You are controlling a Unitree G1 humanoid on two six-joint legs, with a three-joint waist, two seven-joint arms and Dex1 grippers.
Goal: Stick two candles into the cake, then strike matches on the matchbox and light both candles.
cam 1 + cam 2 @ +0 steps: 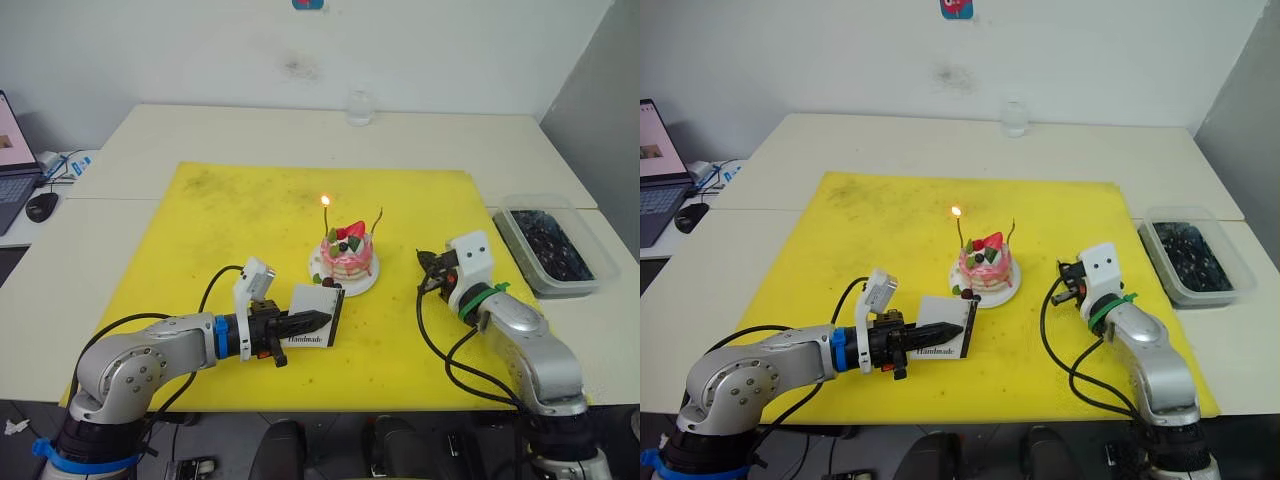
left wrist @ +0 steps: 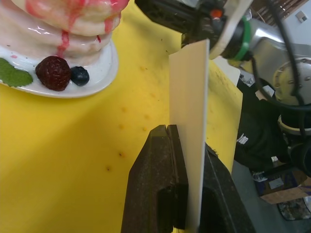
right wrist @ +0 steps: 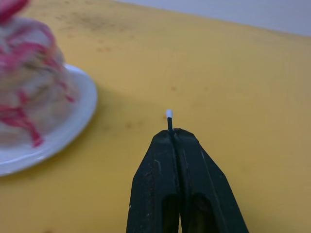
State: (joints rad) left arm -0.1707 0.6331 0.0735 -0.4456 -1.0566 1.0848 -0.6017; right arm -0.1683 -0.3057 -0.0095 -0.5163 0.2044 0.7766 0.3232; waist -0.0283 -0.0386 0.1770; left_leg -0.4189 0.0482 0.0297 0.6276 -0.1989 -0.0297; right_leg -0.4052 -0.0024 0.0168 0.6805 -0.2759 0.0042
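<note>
A yellow mat point(image 1: 250, 260) is being shown spread over pale tables set against a white wall, with a small clear glass point(image 1: 359, 107) standing behind the mat and a clear tub of dark bits point(image 1: 553, 243) placed off the mat's right edge. A laptop point(image 1: 12, 160) and a mouse point(image 1: 42, 206) are being seen on the far left.

Near the middle of the mat the cake point(image 1: 346, 254) is being carried on its white plate point(image 1: 362, 283). Two candles are being held upright in it: the left candle point(image 1: 327, 222) is burning with a small flame, while the right candle point(image 1: 378, 220) is standing unlit.

The matchbox point(image 1: 318, 315) is being clamped on edge between the fingers of the left gripper point(image 1: 312, 322), just in front of and to the left of the plate, lifted off the mat. In the left wrist view its white face point(image 2: 188, 121) is being seen edge-on, pinched between the dark fingers point(image 2: 155, 179).

The right gripper point(image 1: 430, 270) is being held to the right of the cake, apart from the plate. Its fingers point(image 3: 160, 184) are being pressed together on a match point(image 3: 169, 119), whose pale tip is being seen poking out beyond the fingertips, above the mat.
</note>
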